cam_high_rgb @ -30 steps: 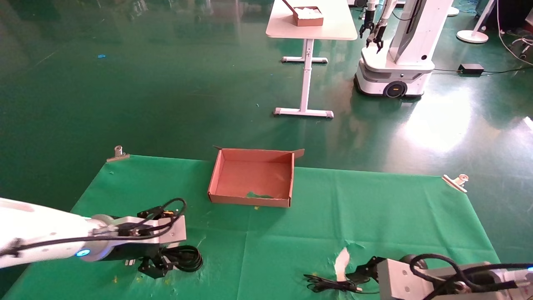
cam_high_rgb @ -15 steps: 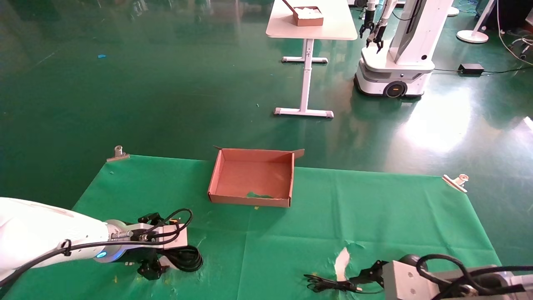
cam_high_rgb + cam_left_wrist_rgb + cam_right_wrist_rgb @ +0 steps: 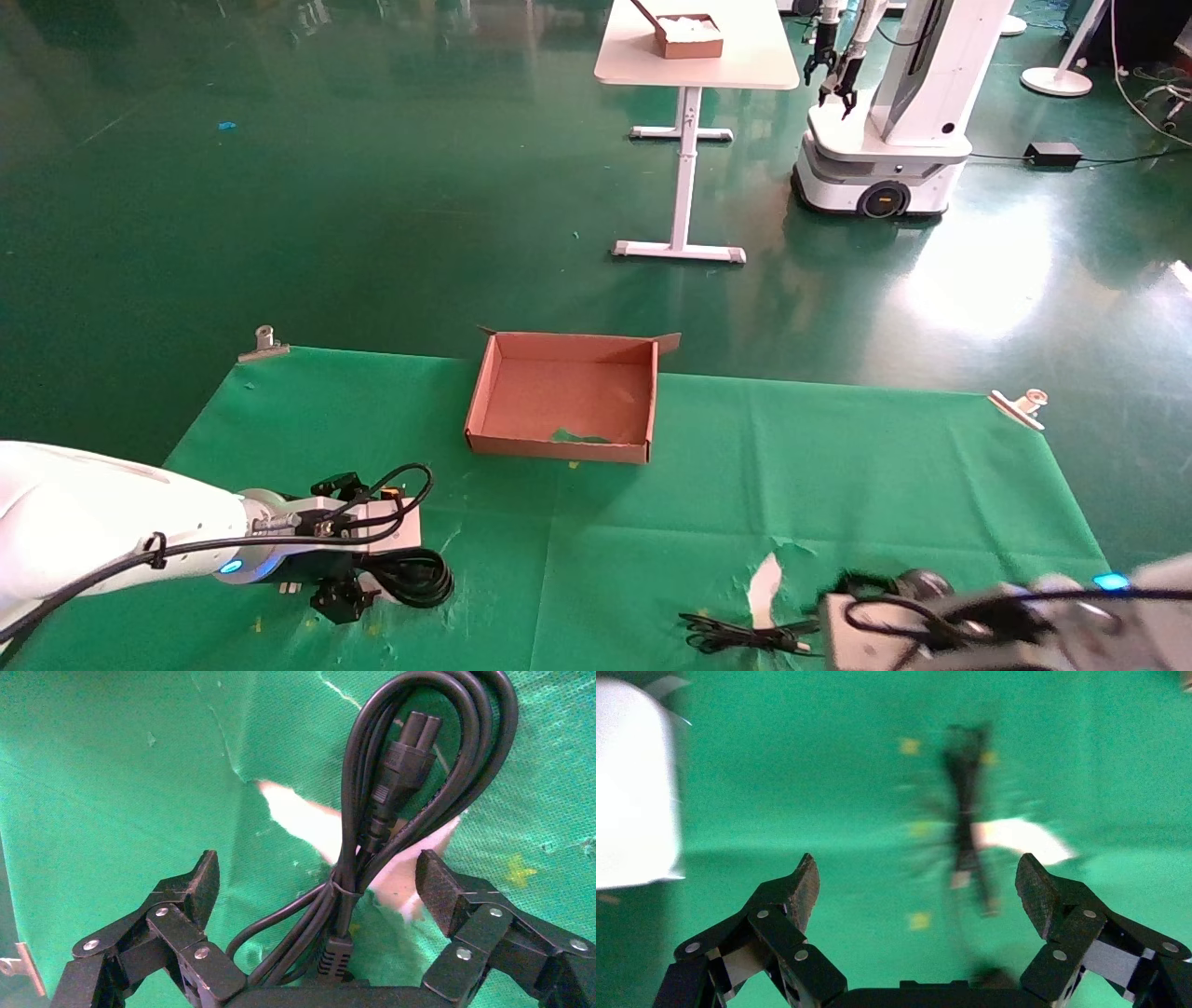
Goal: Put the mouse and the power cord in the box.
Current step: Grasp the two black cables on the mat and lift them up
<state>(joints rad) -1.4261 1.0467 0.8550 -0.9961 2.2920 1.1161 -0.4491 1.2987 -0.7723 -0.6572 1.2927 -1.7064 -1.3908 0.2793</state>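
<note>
Green cloth (image 3: 652, 522) underlies left hand (image 3: 316, 881), wide astride the power cord (image 3: 393, 762); right hand (image 3: 916, 881) gapes too

The power cord (image 3: 393, 804) is black, with a black plug. The cloth (image 3: 838, 485) on the table is bright green (with white patches where it is torn). The box (image 3: 563, 396) is brown cardboard, and it has a small green spot on its floor. The left gripper (image 3: 316, 888) has black fingers with small silver screws.
</note>
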